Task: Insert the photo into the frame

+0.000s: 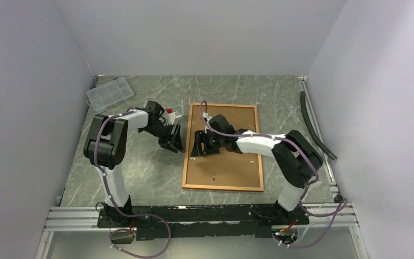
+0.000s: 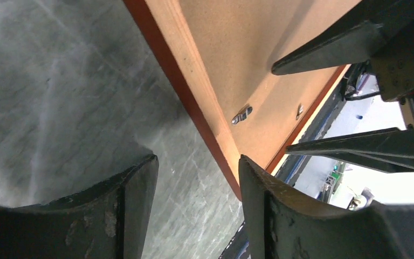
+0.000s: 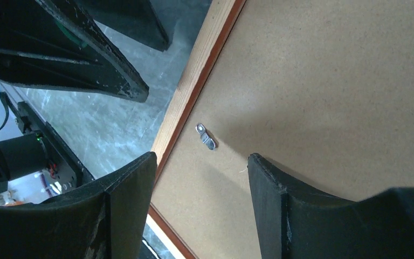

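The frame (image 1: 223, 188) lies back-up on the table (image 1: 140, 172), its long axis running away from the bases, a brown board (image 1: 232, 167) seated in it. At its left rail both tools hang unclenched and empty. My left gripper (image 1: 171, 140) is just outside the rail. My right gripper (image 1: 198, 147) is just inside, nearer a metal clip (image 3: 207, 137). I can't see the photo.

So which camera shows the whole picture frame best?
The top external view: the frame lies back up with nearly its whole outline in sight. Both wrist views catch only a stretch of its red edge and brown back.
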`<state>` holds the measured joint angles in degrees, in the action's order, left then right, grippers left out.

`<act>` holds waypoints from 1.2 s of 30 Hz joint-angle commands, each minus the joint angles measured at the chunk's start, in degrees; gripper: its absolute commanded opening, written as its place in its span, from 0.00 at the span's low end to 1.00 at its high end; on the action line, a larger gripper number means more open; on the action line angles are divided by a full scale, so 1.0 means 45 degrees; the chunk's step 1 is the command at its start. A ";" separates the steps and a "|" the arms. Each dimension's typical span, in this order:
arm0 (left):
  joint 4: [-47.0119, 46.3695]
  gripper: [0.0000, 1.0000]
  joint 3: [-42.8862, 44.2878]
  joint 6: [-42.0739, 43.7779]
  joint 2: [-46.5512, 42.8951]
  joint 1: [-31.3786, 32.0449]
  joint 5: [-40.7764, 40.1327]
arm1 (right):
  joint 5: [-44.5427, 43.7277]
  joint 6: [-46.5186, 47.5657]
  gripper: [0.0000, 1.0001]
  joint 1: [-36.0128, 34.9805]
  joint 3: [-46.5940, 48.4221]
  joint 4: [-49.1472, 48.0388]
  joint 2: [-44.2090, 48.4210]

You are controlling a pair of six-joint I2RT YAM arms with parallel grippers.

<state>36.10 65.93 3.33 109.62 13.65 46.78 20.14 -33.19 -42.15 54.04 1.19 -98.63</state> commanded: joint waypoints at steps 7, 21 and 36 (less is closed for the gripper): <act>-0.0686 0.54 0.0501 -0.0320 0.0832 0.0475 0.0944 | 0.0854 0.0487 0.65 -0.0008 0.0675 -0.1248 -0.0741; -0.0691 0.43 0.0480 -0.0273 0.1049 0.0638 0.0624 | 0.1187 0.0425 0.62 -0.0305 0.0676 -0.1670 -0.1341; -0.0535 0.37 0.0492 -0.0216 0.0913 0.0636 0.0424 | 0.1420 0.0374 0.57 -0.0715 0.0668 -0.1388 -0.1205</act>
<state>33.65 67.26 1.87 113.51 16.19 49.10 25.54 -31.94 -44.86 55.57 -4.49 -104.07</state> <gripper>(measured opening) 0.376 0.577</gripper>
